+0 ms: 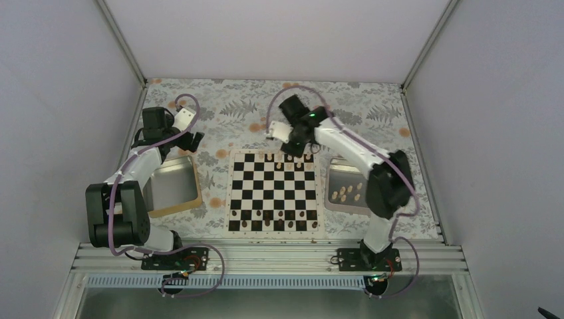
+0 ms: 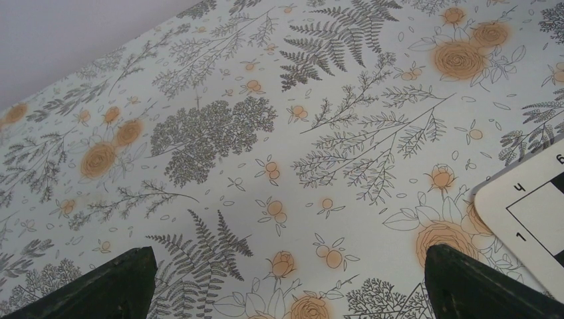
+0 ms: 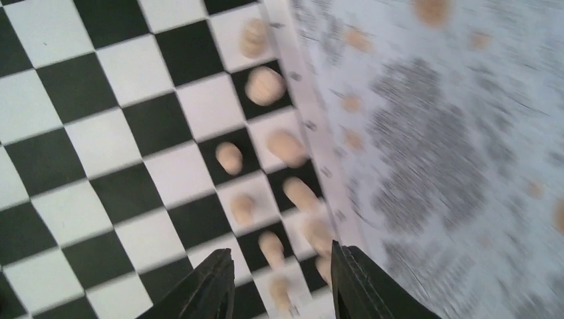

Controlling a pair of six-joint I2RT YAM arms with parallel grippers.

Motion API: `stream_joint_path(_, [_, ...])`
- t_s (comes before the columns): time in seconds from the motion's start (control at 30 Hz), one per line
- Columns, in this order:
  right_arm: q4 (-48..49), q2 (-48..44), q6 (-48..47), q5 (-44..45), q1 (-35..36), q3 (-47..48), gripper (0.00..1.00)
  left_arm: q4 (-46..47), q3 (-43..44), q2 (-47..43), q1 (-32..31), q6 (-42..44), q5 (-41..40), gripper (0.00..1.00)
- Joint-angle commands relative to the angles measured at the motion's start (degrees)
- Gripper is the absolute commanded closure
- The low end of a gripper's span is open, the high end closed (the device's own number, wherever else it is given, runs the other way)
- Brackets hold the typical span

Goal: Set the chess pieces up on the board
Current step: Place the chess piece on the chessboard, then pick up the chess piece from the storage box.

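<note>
My right hand [image 3: 281,254], narrowly parted and seemingly empty, moves fast, well above the pieces [image 3: 265,85] crowded along the far edge of the board [image 3: 100,139]. My left hand [image 2: 286,279] hangs wide over the table [image 2: 199,133].

Seen from my left wrist camera, the corner of the board [image 2: 532,219] carries the only legible marks. A small dark upside-down "h" sits on its pale border beside the corner square, and a "1" on the adjoining border beside the same square. A third figure, cut by the frame's right edge, looks like a "6" but cannot be confirmed. From my right wrist, tiny dark marks along the border are too blurred to read. The overhead view shows nothing readable.
</note>
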Motion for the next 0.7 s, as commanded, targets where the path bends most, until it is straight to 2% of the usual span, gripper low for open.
stream_joint_path(0.0, [-2.81,-11.38,0.31,2.57,-6.58,-5.57,0.59,0.47,1.16,-1.1,0.32,0.22,0.0,0.0])
stream_joint_path(0.27, [-3.55,-28.58,-5.69,2.61,-17.04,-25.15,0.51,0.62,1.98,0.12,0.33,-0.21,-1.44,0.0])
stream_joint_path(0.43, [-3.5,-30.92,-5.25,2.48,-21.01,-32.25,0.52,0.79,2.2,0.44,0.24,-0.58,-2.62,0.0])
stream_joint_path(0.67, [-2.99,-31.54,-4.33,1.9,-22.07,-38.72,0.53,0.13,2.43,0.25,0.24,-0.67,-4.1,0.0])
